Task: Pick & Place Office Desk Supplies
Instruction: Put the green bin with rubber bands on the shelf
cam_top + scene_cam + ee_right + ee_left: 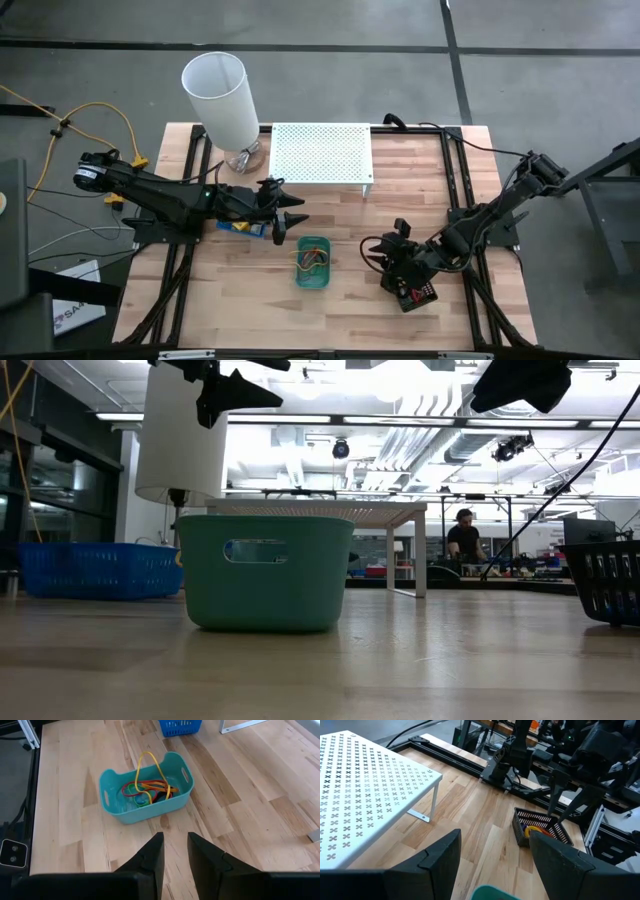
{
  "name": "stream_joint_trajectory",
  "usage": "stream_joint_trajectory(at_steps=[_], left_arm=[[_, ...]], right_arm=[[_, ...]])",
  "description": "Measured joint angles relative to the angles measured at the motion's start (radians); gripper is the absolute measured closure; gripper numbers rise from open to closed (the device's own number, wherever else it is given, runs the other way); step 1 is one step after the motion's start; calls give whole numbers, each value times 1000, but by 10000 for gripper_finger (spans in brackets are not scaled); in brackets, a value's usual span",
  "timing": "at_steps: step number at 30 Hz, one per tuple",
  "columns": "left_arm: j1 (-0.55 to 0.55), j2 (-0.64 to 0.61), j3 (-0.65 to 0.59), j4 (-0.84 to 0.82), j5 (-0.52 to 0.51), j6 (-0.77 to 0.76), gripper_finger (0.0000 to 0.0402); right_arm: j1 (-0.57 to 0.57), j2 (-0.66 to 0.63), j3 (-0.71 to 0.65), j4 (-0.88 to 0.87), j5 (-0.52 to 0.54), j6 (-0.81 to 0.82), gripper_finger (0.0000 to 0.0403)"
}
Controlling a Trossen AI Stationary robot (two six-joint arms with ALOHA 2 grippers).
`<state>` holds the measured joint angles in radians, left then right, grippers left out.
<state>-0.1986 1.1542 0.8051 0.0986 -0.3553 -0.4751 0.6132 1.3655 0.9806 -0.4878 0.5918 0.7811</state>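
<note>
A green tray (312, 262) (145, 790) stands on the table's middle and holds thin coloured rings (147, 787), one yellow loop reaching above its rim. My left gripper (289, 226) (492, 862) hangs open above the table just left of this tray. Below its arm stands a blue tray (238, 227) (95, 568). To the right of the green tray my right gripper (372, 255) (175, 855) hangs in the air, pointing toward it, its fingers a narrow gap apart with nothing between. Under that arm a black tray (412, 290) (540, 827) holds yellow and red items.
A white perforated shelf (320, 152) stands on thin legs at the far middle. A white cylindrical lamp (222, 95) rises at the far left. Bare wood lies along the near edge. Dark frame rails run down both sides of the table. A person stands far off in the room (465, 540).
</note>
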Motion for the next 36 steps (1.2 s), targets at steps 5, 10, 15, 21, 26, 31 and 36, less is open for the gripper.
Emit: stream_joint_trajectory(at_steps=[5,10,15,21,26,31,36], left_arm=[[0,0,0,0,36,-1,172],[0,0,0,0,53,-3,172],[0,0,0,-7,53,-3,172],[0,0,0,-8,53,-3,172],[0,0,0,-4,53,5,172],[0,0,0,-3,93,63,172],[0,0,0,-19,114,79,172]], right_arm=[[0,0,0,0,0,0,330],[0,0,0,0,0,0,330],[0,0,0,2,0,0,330],[0,0,0,5,0,0,330],[0,0,0,7,0,0,330],[0,0,0,7,0,0,330],[0,0,0,7,0,0,330]])
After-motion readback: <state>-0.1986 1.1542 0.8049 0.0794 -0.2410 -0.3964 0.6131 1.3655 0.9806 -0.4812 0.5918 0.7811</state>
